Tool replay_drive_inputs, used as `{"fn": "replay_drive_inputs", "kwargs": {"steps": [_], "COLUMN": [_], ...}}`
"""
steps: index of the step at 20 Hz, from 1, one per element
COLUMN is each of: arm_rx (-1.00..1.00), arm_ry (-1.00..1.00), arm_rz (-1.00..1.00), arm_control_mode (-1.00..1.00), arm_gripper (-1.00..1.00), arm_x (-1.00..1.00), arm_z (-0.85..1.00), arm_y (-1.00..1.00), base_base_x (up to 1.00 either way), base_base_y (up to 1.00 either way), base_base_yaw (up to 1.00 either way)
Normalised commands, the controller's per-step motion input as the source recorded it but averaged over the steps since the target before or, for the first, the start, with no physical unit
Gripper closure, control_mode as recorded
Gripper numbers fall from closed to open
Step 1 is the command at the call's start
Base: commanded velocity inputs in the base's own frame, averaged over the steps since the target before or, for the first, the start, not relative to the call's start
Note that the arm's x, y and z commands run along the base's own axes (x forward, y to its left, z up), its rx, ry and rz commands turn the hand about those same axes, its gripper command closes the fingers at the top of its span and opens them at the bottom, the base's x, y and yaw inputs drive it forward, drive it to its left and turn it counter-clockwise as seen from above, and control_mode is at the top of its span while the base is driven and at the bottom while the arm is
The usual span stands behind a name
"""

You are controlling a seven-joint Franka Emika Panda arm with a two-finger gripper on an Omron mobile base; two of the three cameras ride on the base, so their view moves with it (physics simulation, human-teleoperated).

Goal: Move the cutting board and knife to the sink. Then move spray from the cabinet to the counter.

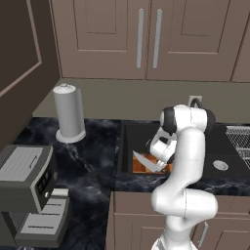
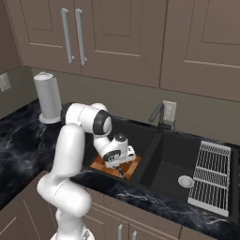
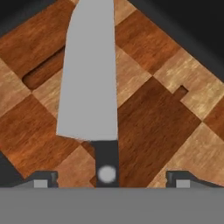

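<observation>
The checkered wooden cutting board [image 3: 162, 122] lies in the left basin of the black sink [image 2: 164, 159]; it also shows as an orange-brown patch, the cutting board [image 1: 139, 167]. The knife [image 3: 89, 87] rests on it, silver blade pointing away from the hand, dark handle toward it. My gripper [image 3: 111, 180] hovers just over the handle, open, with both fingertips [image 3: 41, 180] spread wide and clear of it. From the base, my gripper [image 2: 123, 168] reaches down into the basin over the knife [image 1: 144, 161]. The brown wall cabinet [image 1: 146, 39] has its doors shut, so the spray is hidden.
A white paper-towel roll [image 1: 68, 112] stands on the black marble counter [image 1: 93, 146] left of the sink. A grey coffee machine [image 1: 29, 190] sits at the near left. A faucet [image 2: 157, 115] rises behind the sink, and a wire dish rack [image 2: 211, 171] lies at its right.
</observation>
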Motion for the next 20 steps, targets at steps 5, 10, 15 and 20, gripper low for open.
{"fn": "replay_drive_inputs", "kwargs": {"steps": [5,10,15,20], "arm_rx": [0.00,0.00,-0.01,-0.03], "arm_ry": [-0.01,0.00,0.00,-0.01], "arm_rz": [-0.05,-0.09,-0.08,-0.07], "arm_control_mode": [-1.00,-1.00,-1.00,-1.00], "arm_gripper": [-1.00,-1.00,-1.00,-1.00], "arm_x": [-0.16,-0.23,-0.23,-0.12], "arm_z": [0.57,0.63,0.69,0.78], "arm_y": [0.00,0.00,0.00,0.04], "base_base_x": [0.00,0.00,0.00,0.00], "base_base_y": [0.00,0.00,0.00,0.00], "base_base_yaw": [0.00,0.00,0.00,0.00]}}
